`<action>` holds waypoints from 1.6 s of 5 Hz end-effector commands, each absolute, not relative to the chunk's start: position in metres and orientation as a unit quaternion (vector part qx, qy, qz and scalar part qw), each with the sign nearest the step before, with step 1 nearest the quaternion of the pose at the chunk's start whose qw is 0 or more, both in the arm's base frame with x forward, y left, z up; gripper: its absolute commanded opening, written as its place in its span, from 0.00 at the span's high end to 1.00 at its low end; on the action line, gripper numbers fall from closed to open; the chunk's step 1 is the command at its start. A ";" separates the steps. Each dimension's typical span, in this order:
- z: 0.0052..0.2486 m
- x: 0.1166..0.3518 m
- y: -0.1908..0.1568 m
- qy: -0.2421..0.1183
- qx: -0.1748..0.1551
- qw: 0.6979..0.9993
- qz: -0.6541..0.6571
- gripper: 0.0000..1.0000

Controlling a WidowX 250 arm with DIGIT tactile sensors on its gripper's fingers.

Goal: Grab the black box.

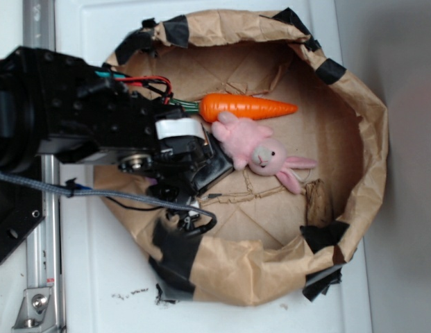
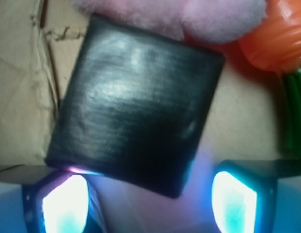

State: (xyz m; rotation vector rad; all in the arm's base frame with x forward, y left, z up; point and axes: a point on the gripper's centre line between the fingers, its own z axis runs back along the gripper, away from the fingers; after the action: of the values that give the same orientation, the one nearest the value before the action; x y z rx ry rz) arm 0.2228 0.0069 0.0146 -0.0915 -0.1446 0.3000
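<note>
Two lit fingertips (image 2: pixel 65 204) of the gripper (image 2: pixel 150 204) stand wide apart, holding nothing, with the black box (image 2: pixel 135 109) just beyond them, rotated off square. It looks stiff, light and glossy, probably slippery, so opposite flat sides seem safest. Touching its far edge lies the pink plush bunny (image 2: pixel 189 14); the toy carrot (image 2: pixel 278 36) sits right.

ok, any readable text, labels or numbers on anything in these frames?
None readable.
black box: glossy plain top, no print.
white patch on the arm: maybe a label, too blurred to tell.
carrot, pink bunny, paper wall: no text.
gripper: fingers glowing, unmarked.
</note>
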 end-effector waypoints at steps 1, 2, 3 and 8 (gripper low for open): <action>0.034 0.257 0.019 -0.093 -0.062 0.978 0.176 0.00; 0.028 0.262 0.023 -0.070 -0.048 0.976 0.201 0.00; 0.012 0.261 0.025 -0.028 0.007 0.971 0.239 0.70; 0.139 0.241 0.033 -0.134 -0.009 0.985 0.109 1.00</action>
State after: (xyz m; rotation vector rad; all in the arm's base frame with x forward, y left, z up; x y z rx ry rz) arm 0.2345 0.0273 0.1263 -0.0165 -0.2083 0.1921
